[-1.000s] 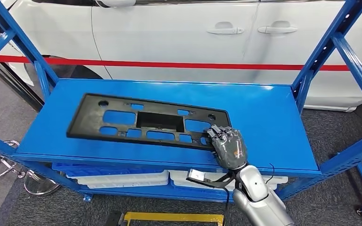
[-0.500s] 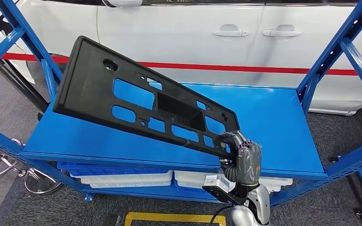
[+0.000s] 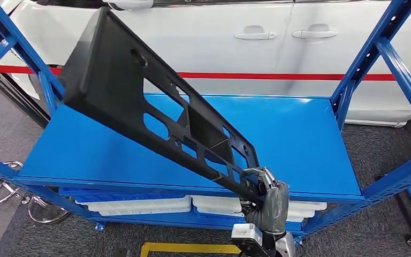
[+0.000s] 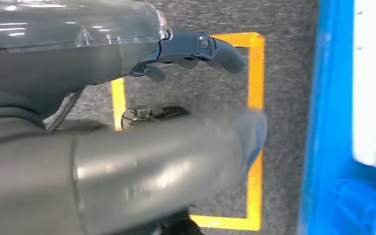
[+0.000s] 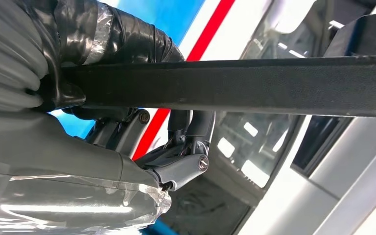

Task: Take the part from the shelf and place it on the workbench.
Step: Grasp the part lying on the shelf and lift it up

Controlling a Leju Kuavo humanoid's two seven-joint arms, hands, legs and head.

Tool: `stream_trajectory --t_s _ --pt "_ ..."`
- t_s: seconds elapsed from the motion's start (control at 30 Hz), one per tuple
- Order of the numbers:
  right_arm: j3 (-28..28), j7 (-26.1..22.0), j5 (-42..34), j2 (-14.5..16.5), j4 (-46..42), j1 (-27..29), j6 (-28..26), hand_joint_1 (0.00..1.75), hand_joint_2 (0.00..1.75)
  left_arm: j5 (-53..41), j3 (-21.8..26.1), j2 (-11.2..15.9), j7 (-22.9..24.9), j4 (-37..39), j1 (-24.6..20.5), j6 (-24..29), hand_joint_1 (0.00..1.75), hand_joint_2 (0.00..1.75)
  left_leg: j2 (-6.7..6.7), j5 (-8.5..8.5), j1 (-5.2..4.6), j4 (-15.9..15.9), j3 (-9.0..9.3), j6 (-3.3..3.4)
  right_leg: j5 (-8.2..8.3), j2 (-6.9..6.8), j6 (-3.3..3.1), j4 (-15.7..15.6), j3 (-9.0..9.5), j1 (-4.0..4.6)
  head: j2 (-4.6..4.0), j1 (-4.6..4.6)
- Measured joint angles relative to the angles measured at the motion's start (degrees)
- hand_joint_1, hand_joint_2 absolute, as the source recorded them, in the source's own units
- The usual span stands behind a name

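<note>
A long black plastic panel (image 3: 155, 112), pierced by rectangular cutouts and round holes, hangs tilted steeply in the air above the blue steel shelf (image 3: 299, 134), its far end raised high toward the upper left and its near end low at the shelf's front edge. The robot's right hand (image 3: 265, 198) grips that low corner, dark fingers curled over the panel's rim; from the right wrist camera the panel (image 5: 254, 83) runs as a dark bar clamped between the taped thumb and the fingers (image 5: 196, 127) beneath it. No part of the panel touches the shelf deck. The left hand (image 4: 191, 51) hangs beside the rack over grey carpet, its fingers loosely extended and apart with nothing in them, above a yellow floor marking (image 4: 254, 122). White plastic bins (image 3: 144, 204) sit on the rack's lower level. Behind the rack stands a white car (image 3: 278, 48) with a red stripe along its doors.
</note>
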Motion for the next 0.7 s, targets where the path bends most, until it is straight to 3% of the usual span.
stream_trajectory --t_s 0.07,0.13,0.2,0.23,0.3,0.33,0.37,0.4,0.5,0.57,0.7 --pt "0.97 -0.62 0.24 0.55 -0.12 0.7 0.0 1.75 1.75 -0.08 0.2 0.19 -1.05 -0.01 -0.01 0.17 0.0 1.75 0.09 0.75 -0.47 -3.57 1.55 0.88 0.14 -0.09 0.43 -0.15 -0.06 -0.16 0.0 -0.01" --pt "1.53 -1.08 0.54 1.0 -0.13 1.22 0.0 1.75 1.75 -0.17 0.33 0.25 -1.97 -0.01 0.14 0.29 0.0 1.75 0.09 1.09 -0.61 -4.32 1.75 1.27 0.42 -0.16 1.13 -0.66 0.14 -0.16 -0.01 -0.02" --pt "1.78 -1.36 0.68 1.25 -0.13 1.49 0.0 1.75 1.75 -0.05 0.5 0.26 -2.66 -0.01 0.24 0.02 0.0 1.75 0.23 2.02 -0.26 -5.92 2.56 1.54 -0.57 -0.13 1.67 0.18 0.04 0.0 -0.01 0.02" --pt "1.85 -1.46 0.69 1.29 -0.12 1.56 0.0 1.75 1.75 0.04 0.61 0.25 -2.87 -0.01 0.22 -0.13 0.0 1.75 0.31 2.47 -0.04 -6.63 2.91 1.65 -2.0 -0.09 1.89 2.19 -0.73 0.06 0.0 0.03" --pt "1.93 -1.64 0.67 1.28 -0.01 1.78 0.0 1.75 1.75 0.16 0.78 0.25 -3.16 -0.01 0.2 -0.18 0.0 1.75 0.42 2.79 0.09 -6.87 2.9 1.85 -5.83 -0.05 2.21 9.06 -3.77 -0.11 0.0 0.04" --pt "1.95 -1.7 0.66 1.27 0.08 1.93 0.0 1.75 1.75 0.14 0.83 0.25 -3.26 -0.01 0.23 -0.09 0.0 1.75 0.43 2.75 0.08 -6.7 2.76 1.83 -7.01 -0.05 2.39 12.04 -5.15 -0.2 0.0 0.04" --pt "1.96 -1.72 0.66 1.26 0.17 2.05 0.0 1.75 1.75 0.07 0.85 0.26 -3.33 0.0 0.27 -0.01 0.0 1.75 0.42 2.65 0.09 -6.42 2.6 1.77 -7.12 -0.07 2.57 13.43 -5.8 -0.32 0.0 0.04" --pt "1.97 -1.74 0.67 1.25 0.24 2.13 0.0 1.75 1.75 -0.02 0.86 0.25 -3.36 0.0 0.31 0.04 0.0 1.75 0.4 2.48 0.11 -6.06 2.46 1.65 -6.16 -0.09 2.71 12.76 -5.43 -0.44 0.0 0.04" --pt "2.04 -1.89 0.83 1.25 0.29 2.14 0.0 1.75 1.75 -0.14 0.88 0.23 -3.44 0.01 0.4 0.09 0.0 1.75 0.32 1.55 0.11 -4.51 2.06 1.07 -1.5 -0.11 2.52 3.33 -0.57 -0.69 -0.01 0.04" --pt "2.14 -2.09 1.25 1.27 0.26 2.21 0.0 1.75 1.75 -0.33 0.89 0.22 -3.59 0.01 0.38 0.64 0.0 1.75 0.3 1.01 -0.03 -3.59 1.61 0.44 -0.89 -0.04 1.9 0.4 0.75 -0.51 -0.01 0.01" --pt "2.26 -2.31 2.13 1.34 0.2 2.4 0.0 1.75 1.75 -1.65 0.82 0.22 -3.58 0.0 0.37 3.78 0.0 1.75 0.29 -0.2 0.16 -2.03 0.94 -0.92 -0.58 0.0 0.66 0.03 0.61 -0.55 0.0 -0.01"
